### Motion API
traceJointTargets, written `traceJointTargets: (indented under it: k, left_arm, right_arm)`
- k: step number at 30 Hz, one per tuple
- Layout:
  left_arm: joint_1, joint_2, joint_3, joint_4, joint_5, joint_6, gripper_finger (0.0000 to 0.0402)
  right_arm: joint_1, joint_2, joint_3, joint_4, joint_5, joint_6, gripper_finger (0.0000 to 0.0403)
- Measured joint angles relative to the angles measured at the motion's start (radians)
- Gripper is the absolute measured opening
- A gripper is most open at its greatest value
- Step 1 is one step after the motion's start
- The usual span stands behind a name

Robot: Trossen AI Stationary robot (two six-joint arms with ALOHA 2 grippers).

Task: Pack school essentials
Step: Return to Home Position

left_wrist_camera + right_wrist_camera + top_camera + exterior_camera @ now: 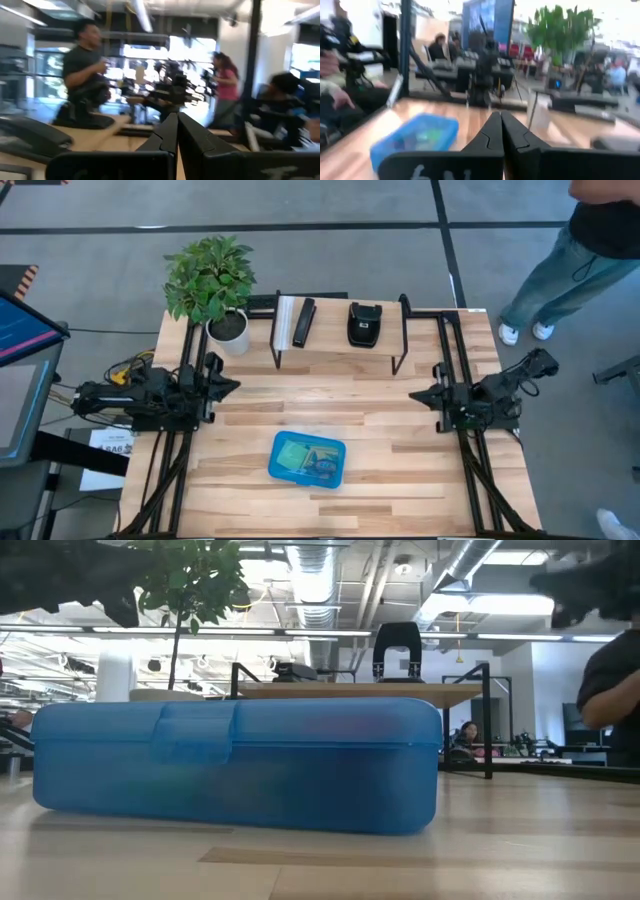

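1. While its lid is down, the blue supply box (307, 459) lies flat near the front edge of the table (400, 480), about midway across. Its long axis runs left to right, with the right end angled slightly frontward. Green shows through the translucent lid.
2. Farther back, the left gripper (228, 387) sits at the table's left side, fingers pressed together on nothing. It points inward at the right gripper (417, 394), likewise clenched and empty at the right side.
3. Behind them, a rack (330, 330) carries a black bar (303, 322) and a black hole punch; a potted plant (212, 280) stands at the rack's left.
4. A person (570, 260) stands beyond the far right corner.
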Motion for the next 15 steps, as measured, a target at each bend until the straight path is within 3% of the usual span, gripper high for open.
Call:
traceJointTargets:
  k: [7,15]
  left_arm:
    - [-0.001,0.0,-0.046,-0.002,0.147,-0.001,0.0]
    - [0.0,0.0,-0.05,-0.058,0.144,-0.035,0.0]
  right_arm:
    - [-0.053,0.0,-0.037,-0.012,0.0,0.049,0.0002]
    - [-0.086,0.0,-0.078,-0.005,-0.002,0.107,0.0002]
